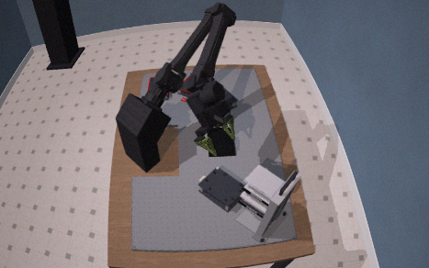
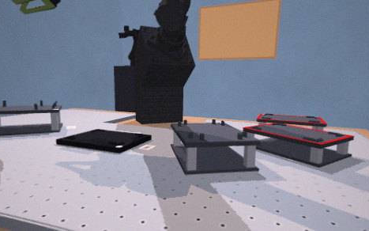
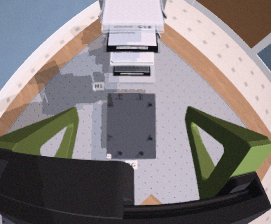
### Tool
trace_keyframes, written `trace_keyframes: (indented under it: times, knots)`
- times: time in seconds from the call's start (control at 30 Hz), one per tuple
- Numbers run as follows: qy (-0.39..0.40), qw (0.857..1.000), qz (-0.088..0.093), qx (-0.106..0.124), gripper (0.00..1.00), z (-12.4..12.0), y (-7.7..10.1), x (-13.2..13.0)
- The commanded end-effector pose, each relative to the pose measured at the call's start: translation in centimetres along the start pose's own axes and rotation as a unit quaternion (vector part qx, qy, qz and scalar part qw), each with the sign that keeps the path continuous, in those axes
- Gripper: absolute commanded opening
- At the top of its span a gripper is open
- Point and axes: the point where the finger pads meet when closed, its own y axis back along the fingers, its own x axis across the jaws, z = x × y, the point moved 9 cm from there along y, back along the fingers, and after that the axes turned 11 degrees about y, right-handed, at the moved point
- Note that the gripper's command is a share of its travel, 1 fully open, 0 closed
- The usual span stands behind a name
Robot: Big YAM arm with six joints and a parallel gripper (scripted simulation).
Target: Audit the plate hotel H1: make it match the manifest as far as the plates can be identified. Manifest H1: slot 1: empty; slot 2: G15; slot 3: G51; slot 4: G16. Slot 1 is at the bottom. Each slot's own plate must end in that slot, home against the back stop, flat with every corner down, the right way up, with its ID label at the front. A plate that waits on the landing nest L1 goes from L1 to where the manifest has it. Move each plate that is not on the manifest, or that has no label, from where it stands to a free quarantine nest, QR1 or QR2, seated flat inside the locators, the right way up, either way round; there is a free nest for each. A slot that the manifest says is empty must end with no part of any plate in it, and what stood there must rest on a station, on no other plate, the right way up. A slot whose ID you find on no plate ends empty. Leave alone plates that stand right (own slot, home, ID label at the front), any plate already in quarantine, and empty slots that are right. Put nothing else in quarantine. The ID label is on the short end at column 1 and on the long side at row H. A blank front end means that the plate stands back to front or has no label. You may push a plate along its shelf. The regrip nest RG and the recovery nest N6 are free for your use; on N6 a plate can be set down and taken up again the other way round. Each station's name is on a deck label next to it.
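Note:
My gripper (image 1: pixel 215 137) (image 3: pixel 131 112) is open and empty, high above the deck, its green fingers pointing toward the plate hotel H1 (image 1: pixel 266 180). In the exterior view only one green finger (image 2: pixel 35 5) shows, at the top left. The hotel is white and stands at the right front of the deck. In the wrist view dark plate ends (image 3: pixel 133 42) (image 3: pixel 131 70) show at its front; their labels are too small to read. A dark grey nest (image 1: pixel 221 185) (image 3: pixel 131 124) with corner locators stands right in front of the hotel and carries no plate.
A flat black pad (image 1: pixel 222 146) (image 2: pixel 103 139) lies to one side of the gripper. Two red-edged nests (image 2: pixel 297 133) (image 2: pixel 291 119) stand at the back, and two raised grey nests (image 2: pixel 212 137) (image 2: pixel 19 108) are nearer. A tall black box (image 1: pixel 141 130) stands left of the arm.

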Motion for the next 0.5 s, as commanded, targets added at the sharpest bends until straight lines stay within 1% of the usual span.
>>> trace_keyframes:
  times: [0.0, 0.13, 0.3, 0.37, 0.4, 0.43, 0.47]
  knots:
    - [0.016, 1.000, 0.003, -0.015, 1.00, 2.6, -0.9, -0.1]
    - [0.013, 1.000, 0.003, -0.014, 1.00, 2.4, -1.6, -0.1]
    - [0.015, 1.000, 0.004, -0.016, 1.00, 2.8, -2.5, -0.1]
    - [0.015, 1.000, 0.004, -0.016, 1.00, 2.8, -2.5, -0.1]
    - [0.001, 1.000, -0.001, -0.012, 1.00, 1.6, -2.1, -0.4]
    - [0.008, 1.000, 0.003, -0.011, 1.00, 2.2, -2.7, -0.1]
    - [0.014, 1.000, 0.004, -0.015, 1.00, 2.9, -3.0, -0.1]
